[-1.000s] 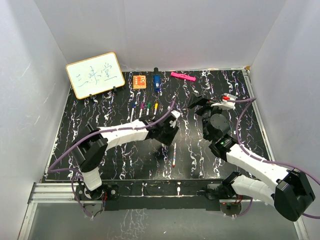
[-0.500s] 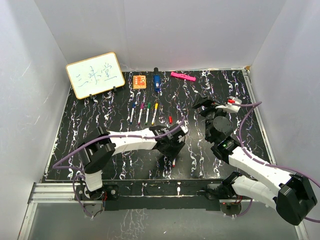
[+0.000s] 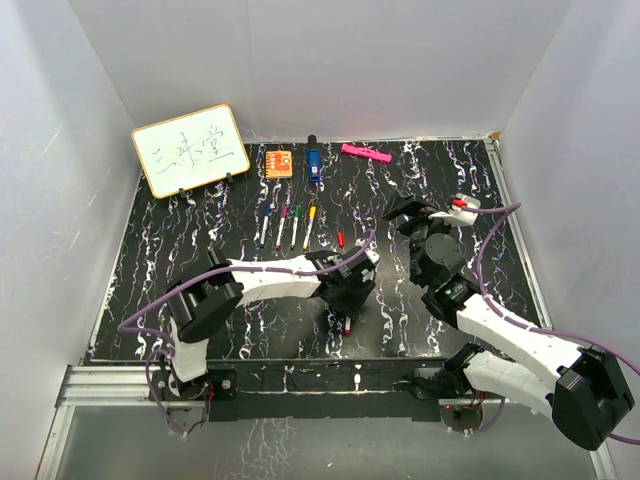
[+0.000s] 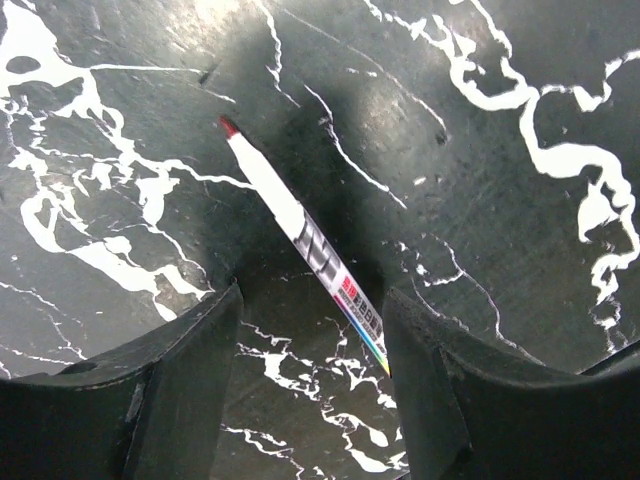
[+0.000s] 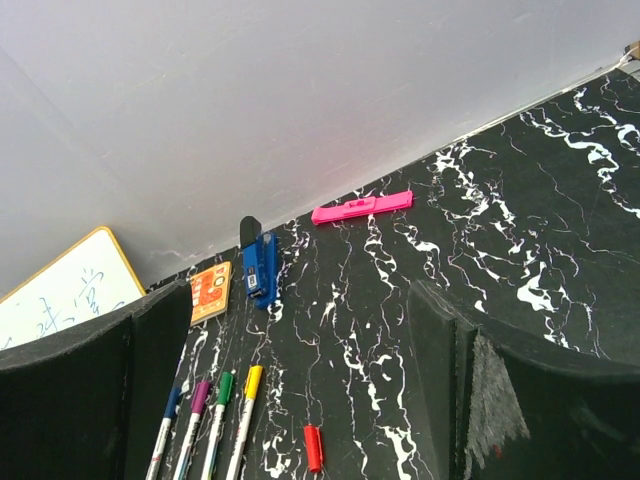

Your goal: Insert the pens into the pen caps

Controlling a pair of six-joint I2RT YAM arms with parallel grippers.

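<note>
Left jaws parted astride a slim white red-tipped pen point(image 4: 300, 238) on marbled tabletop point(image 4: 520, 250); right jaws gaping, empty.

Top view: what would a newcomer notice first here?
The left gripper hangs low over the black marbled table, its open jaws either side of a lone red-tipped pen near the front edge. Behind it, four pens with coloured ends lie in a neat row, with a loose red cap just to their right. The right gripper is raised and open, holding nothing.
</note>
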